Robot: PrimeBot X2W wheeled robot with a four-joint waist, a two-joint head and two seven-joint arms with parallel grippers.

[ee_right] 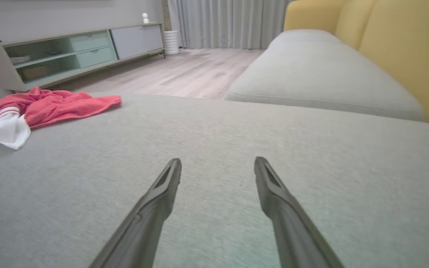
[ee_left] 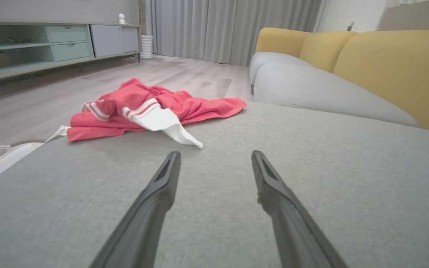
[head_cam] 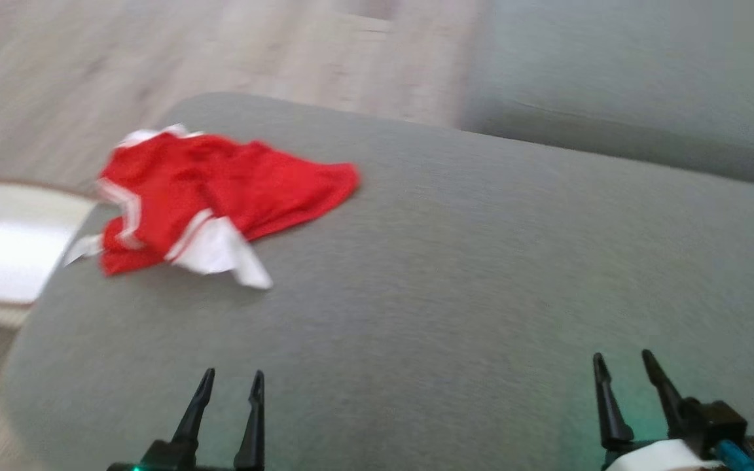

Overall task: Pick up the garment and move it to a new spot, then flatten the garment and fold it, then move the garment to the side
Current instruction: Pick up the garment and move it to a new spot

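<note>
One white basket (head_cam: 4, 222) (beside garment (head_cam: 220, 186))

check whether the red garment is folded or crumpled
Crumpled, not folded: the red garment lies bunched in loose wrinkles near the grey cushion's left edge, with a white panel flopped out in front.

My head view is smeared by motion blur, worst on the floor (head_cam: 56, 78) beyond the garment (head_cam: 220, 190). Wrist views are sharper, evenly bright; faint shadow under the garment.
</note>
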